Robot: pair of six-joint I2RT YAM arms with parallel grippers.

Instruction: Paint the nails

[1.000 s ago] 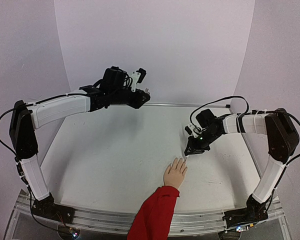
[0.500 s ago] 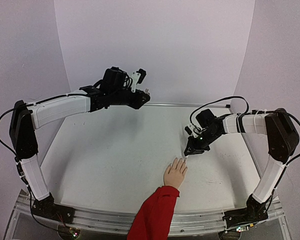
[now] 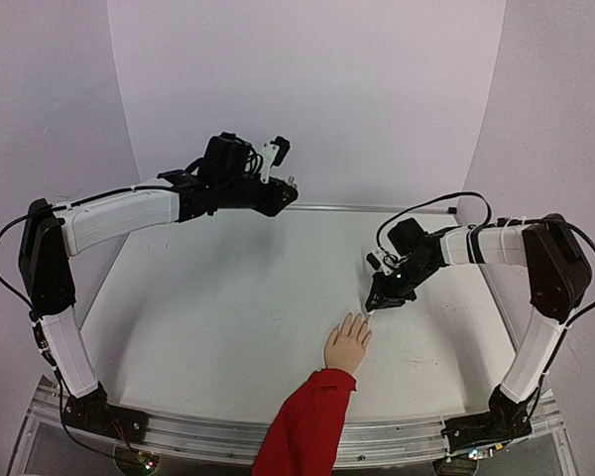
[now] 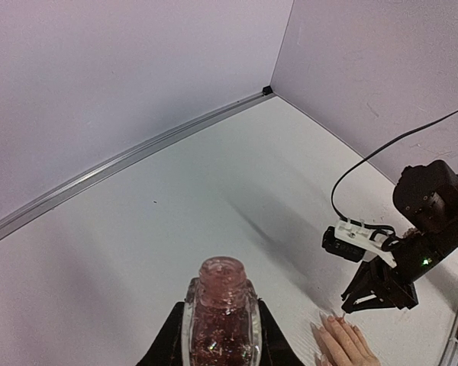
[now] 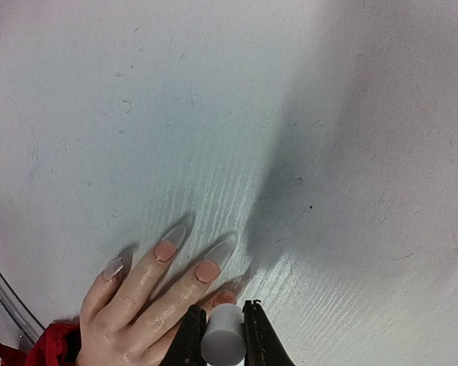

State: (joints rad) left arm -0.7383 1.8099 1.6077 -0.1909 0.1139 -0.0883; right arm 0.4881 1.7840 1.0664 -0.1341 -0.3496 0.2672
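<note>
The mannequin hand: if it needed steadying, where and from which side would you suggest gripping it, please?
Grip the red sleeve just behind the wrist, from above, fingers straddling its width. The mannequin hand lies flat, palm down, its nails at the far end, where the right gripper holds a brush.

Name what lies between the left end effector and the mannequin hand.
Only bare white table, left end effector to mannequin hand, in the top external view.

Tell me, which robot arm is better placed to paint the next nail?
Right. The right gripper holds the white brush cap at the nails of the mannequin hand; the left gripper is far back, holding the open polish bottle.
</note>
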